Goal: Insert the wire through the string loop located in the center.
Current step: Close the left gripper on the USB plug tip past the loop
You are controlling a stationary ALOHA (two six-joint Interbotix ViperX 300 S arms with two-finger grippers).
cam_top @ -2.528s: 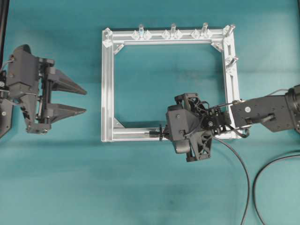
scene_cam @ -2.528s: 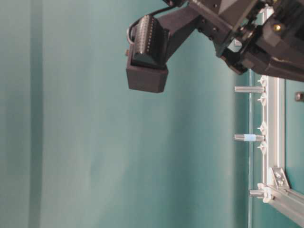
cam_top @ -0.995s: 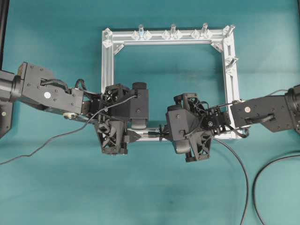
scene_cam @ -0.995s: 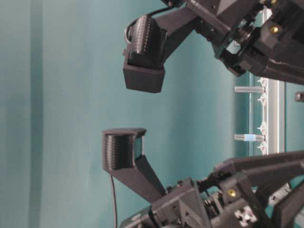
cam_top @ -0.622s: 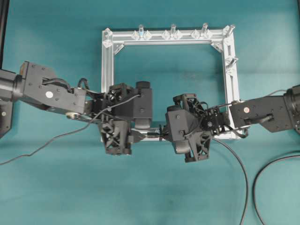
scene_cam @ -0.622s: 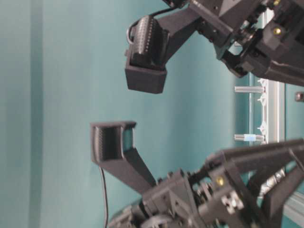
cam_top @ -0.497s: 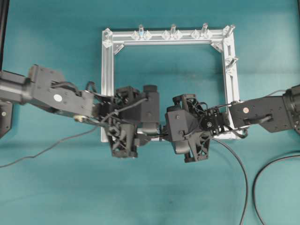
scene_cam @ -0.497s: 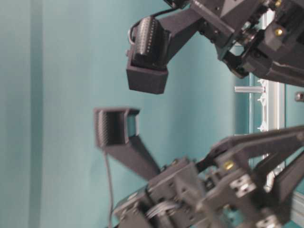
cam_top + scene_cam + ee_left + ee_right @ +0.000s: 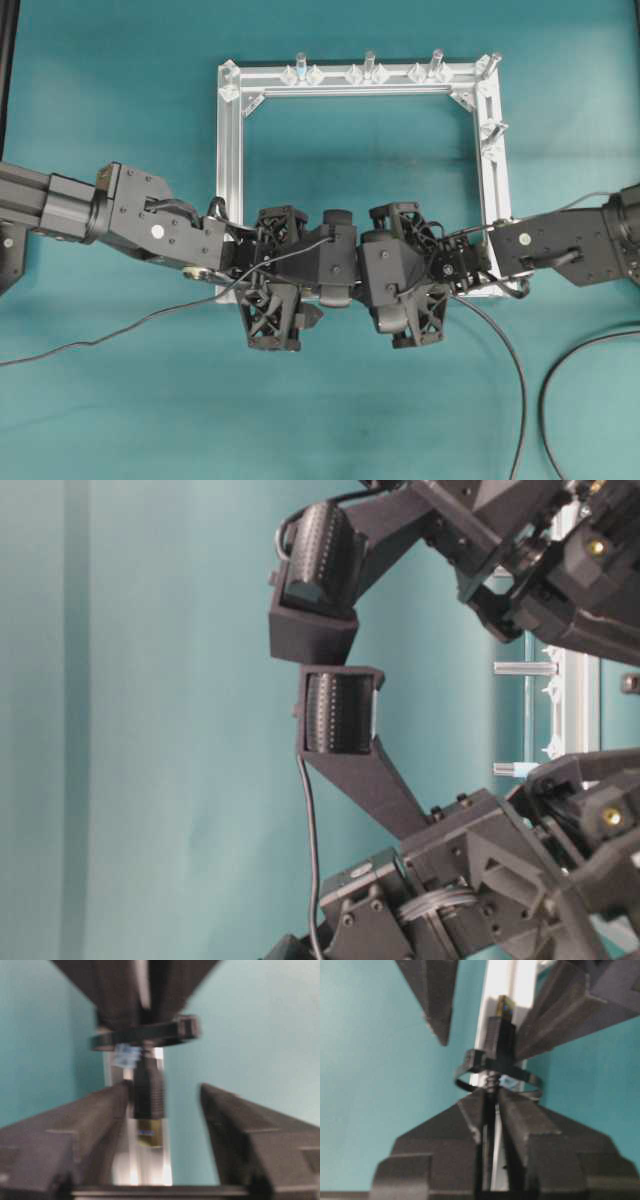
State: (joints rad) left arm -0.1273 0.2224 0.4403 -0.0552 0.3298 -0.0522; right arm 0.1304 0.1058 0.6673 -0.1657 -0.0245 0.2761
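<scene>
The wire's black plug with its gold tip lies along the silver frame bar. It sticks out past the black string loop towards my left gripper. That gripper is open, one finger close beside the plug, the other well apart. My right gripper is shut on the wire just behind the loop, with the plug beyond it. Overhead, the left gripper and the right gripper meet nose to nose over the frame's near bar, hiding plug and loop.
The square aluminium frame carries upright bolt pegs on its far bar. The wire trails behind the right arm. A thicker black cable arcs at the right edge. A thin grey lead hangs from the left arm.
My left arm has swung in from the left and moved right along the near bar, so its open fingers now straddle the plug. The right gripper has held still on the wire.
</scene>
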